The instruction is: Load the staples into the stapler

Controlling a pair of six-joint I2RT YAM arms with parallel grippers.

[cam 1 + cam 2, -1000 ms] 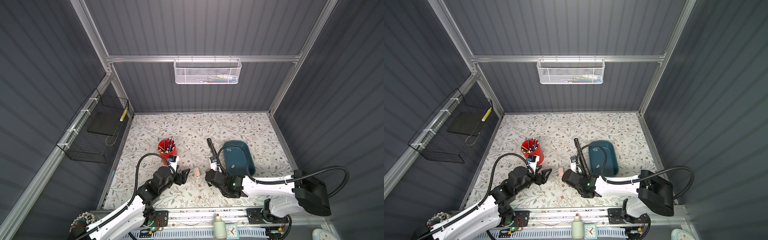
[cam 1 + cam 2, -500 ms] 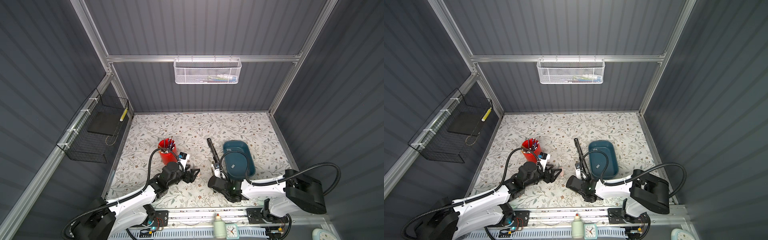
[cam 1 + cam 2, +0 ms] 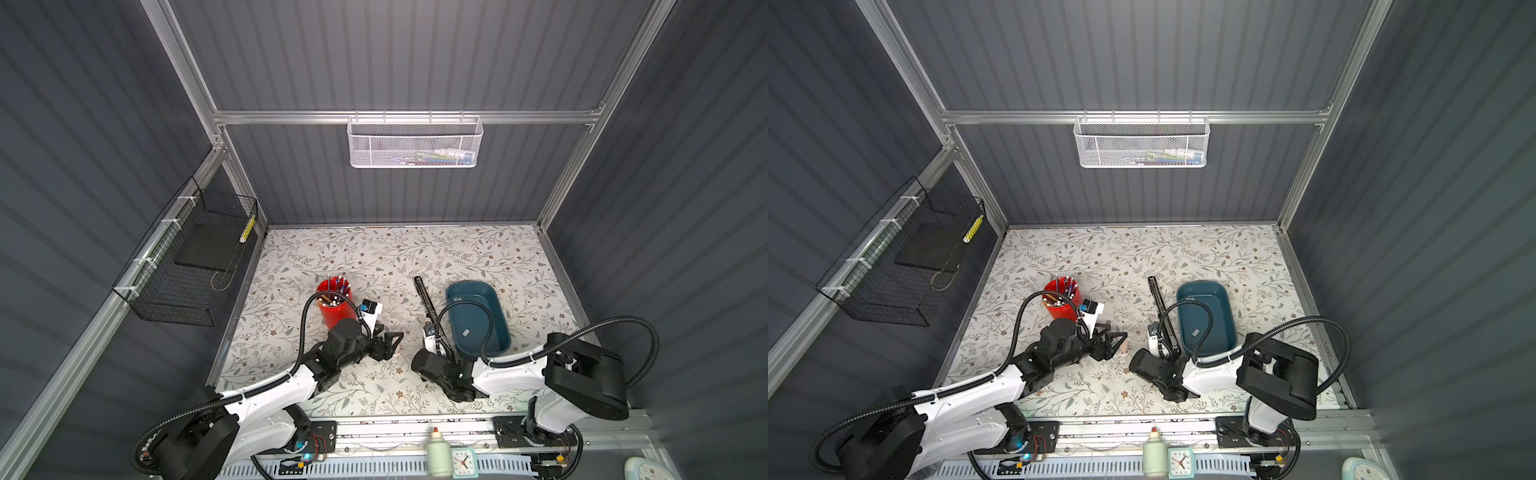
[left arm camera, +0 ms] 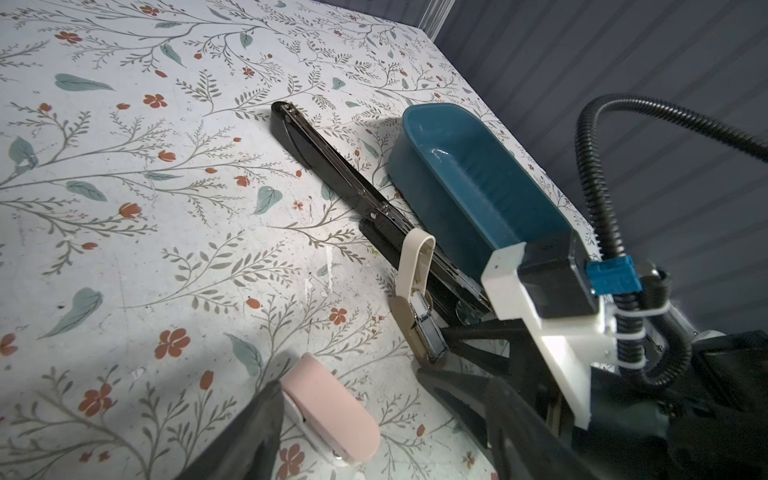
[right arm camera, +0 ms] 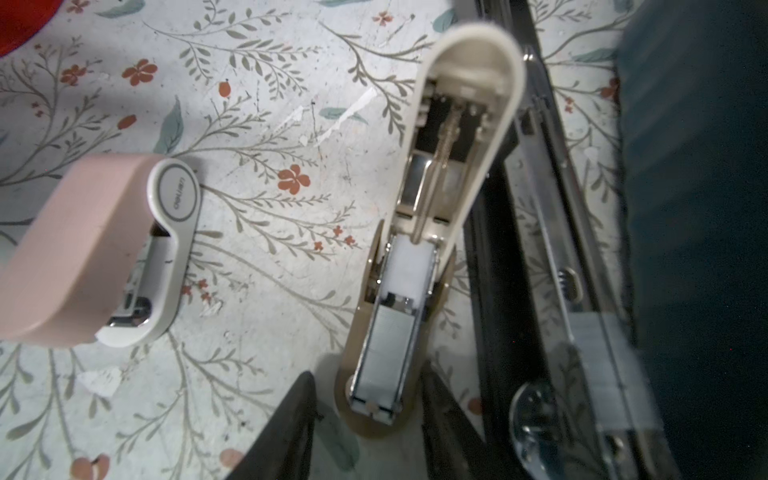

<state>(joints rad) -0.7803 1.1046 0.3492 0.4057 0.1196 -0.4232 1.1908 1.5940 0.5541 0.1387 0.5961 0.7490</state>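
Near the middle of the counter's [image 3: 374, 257] front edge, a small beige stapler [image 5: 465, 124] lies with its lid swung up. A block of staples [image 5: 384, 345] sits in its magazine. The right tool [image 5: 369, 376] is parted, one finger on each side of the stapler's front end. A sliver of counter shows between one finger and the base, so nothing is clamped.

A long black stapler [image 3: 424, 297] lies opened flat just beside the beige stapler, between it and the blue tray [image 3: 469, 284]. It runs from mid-counter toward the front edge along the tray's wall. One loose staple strip [image 3: 464, 332] lies on the tray floor, and the right arm's black cable [image 4: 590, 174] loops above the tray.

The left tool [image 3: 392, 341] is spread wide and grasps nothing. A pink stapler [image 5: 83, 249] lies on the counter between its fingers, close against one. A red pen cup [image 3: 332, 309] stands behind the left tool, toward the left edge.
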